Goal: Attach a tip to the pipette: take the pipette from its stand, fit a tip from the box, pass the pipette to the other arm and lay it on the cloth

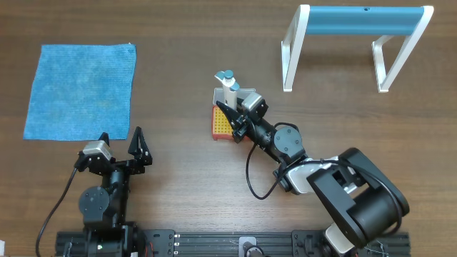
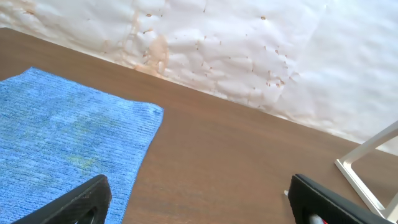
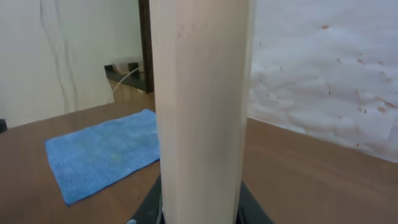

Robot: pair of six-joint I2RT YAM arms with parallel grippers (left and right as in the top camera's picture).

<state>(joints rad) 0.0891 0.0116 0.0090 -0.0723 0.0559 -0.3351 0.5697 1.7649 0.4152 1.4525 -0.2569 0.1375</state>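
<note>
Overhead, on the brown wood-grain table: flat blue cloth, rectangular and woven-looking, at far left; stand with white flat legs and a rounded blue top bar at far right, well apart from the cloth; orange tip box, a small gridded rectangle, near the middle. At that box the right gripper is clenched on the pipette — white cylindrical body, blue knobs on top, held upright over the box's far end; can't tell whether its lower end touches the tips. Just off the cloth's near edge, by its right corner, the left gripper has its black fingers spread wide, nothing between them, well apart from the pipette.

Left wrist view: left gripper released, matte black fingers splayed; cloth shows a ribbed microfibre texture, one corner lying just ahead; bare wood beside it; one white leg of the stand at the edge; crinkled white wall covering behind.

Right wrist view: pipette — a smooth cream cylinder — stands upright dead centre; right gripper grips its lower part, dark fingers either side; cloth lies farther off on the table, apart from the pipette.
</note>
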